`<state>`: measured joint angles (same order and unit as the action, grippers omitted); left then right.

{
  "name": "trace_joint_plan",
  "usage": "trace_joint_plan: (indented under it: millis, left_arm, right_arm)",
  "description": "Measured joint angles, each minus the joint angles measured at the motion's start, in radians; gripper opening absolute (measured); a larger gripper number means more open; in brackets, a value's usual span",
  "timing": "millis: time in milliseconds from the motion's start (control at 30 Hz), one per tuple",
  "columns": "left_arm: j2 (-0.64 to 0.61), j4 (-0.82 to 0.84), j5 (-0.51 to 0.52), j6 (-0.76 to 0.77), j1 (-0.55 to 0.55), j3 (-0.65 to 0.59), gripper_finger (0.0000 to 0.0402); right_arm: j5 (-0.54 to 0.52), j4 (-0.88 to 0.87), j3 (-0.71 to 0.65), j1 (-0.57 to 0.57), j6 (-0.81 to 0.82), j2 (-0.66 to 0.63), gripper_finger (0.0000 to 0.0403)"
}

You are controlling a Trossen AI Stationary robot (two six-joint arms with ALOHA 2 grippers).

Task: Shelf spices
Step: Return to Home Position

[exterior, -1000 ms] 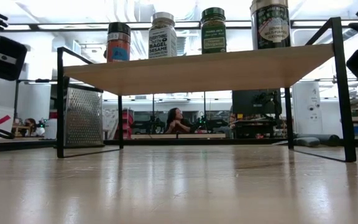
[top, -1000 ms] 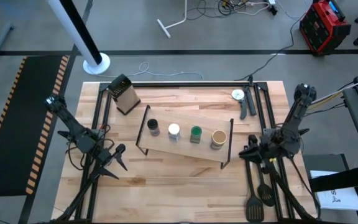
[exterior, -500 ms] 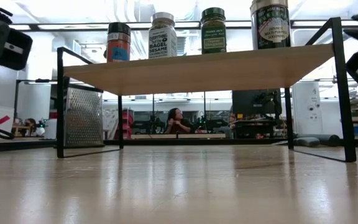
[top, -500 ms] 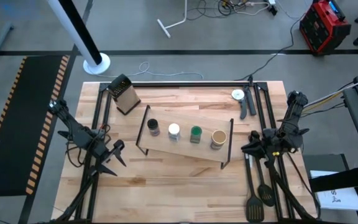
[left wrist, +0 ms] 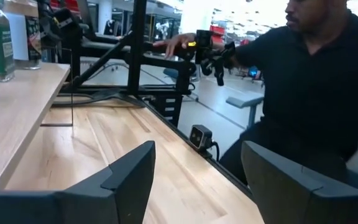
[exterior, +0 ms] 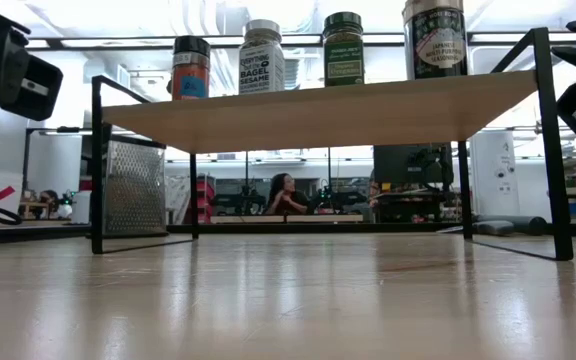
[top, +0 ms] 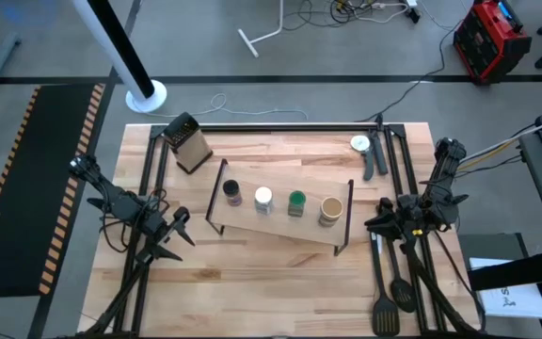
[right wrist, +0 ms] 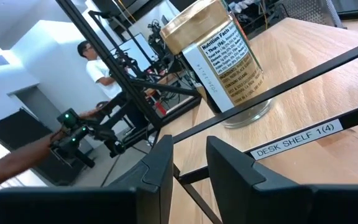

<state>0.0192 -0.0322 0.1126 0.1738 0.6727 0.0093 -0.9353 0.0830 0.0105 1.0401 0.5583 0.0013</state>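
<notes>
High view: the left gripper (top: 181, 233) sits clear of the shelf (top: 280, 226), with bare table (top: 252, 292) between its fingertips and the near frame end. The right gripper (top: 375, 224) waits just beside the opposite end. Between the two sets of fingers stand the black-lidded jar (top: 231, 191), white-lidded jar (top: 263, 197), green-lidded jar (top: 296, 200) and tan-lidded jar (top: 331, 207). Low view: all four stand upright on the board, with open room beneath it. Left wrist view: the fingers are spread wide and empty; the table's edge and a person (left wrist: 316, 81) lie beyond them. Right wrist view: the fingers stand a narrow gap apart, gripping nothing, and the tan-lidded jar is straight ahead near the shelf's end.
</notes>
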Motion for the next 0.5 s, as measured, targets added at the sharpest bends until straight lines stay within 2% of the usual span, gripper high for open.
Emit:
trace_joint_plan:
  millis: [500]
  left_arm:
    - [0.101,-0.001,0.000,0.000,0.000,0.002,0.0212]
  right_arm:
    - [0.000,0.000,0.000,0.000,0.000,0.001,0.0046]
